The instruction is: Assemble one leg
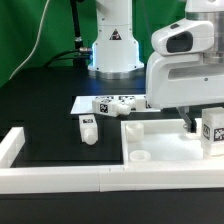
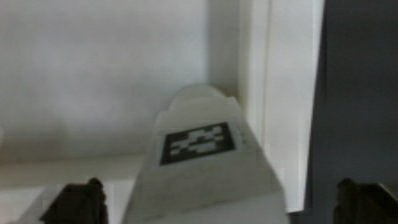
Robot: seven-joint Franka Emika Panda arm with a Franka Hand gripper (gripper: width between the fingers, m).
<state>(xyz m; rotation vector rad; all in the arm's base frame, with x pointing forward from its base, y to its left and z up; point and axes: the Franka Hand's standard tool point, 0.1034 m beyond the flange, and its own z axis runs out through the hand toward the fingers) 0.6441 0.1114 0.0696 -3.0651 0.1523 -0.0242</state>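
Landmark: large white square panel [image 1: 165, 145], lying flat on the black counter [image 1: 45, 110] toward the exterior view's right.

The pincer [image 1: 205, 128] is down over the panel's near right corner and is open around a leg [image 1: 212, 132], tag facing the camera. In the wrist view that leg [image 2: 201, 160] stands between the two dark fingertips [image 2: 75, 198] with clear space on either side, so the jaws are not closed on it. The leg stands upright, likely so its end can meet the corner fitting squarely.

A second leg [image 1: 89, 128] lies on the counter just off the panel's left edge, apart from it, within easy reach. The marker board [image 1: 108, 103] lies flat behind the panel.

White border rails [image 1: 50, 180] run along the counter in front of the panel, probably to keep parts from straying.

Judgement: insertion under way, seating not confirmed.
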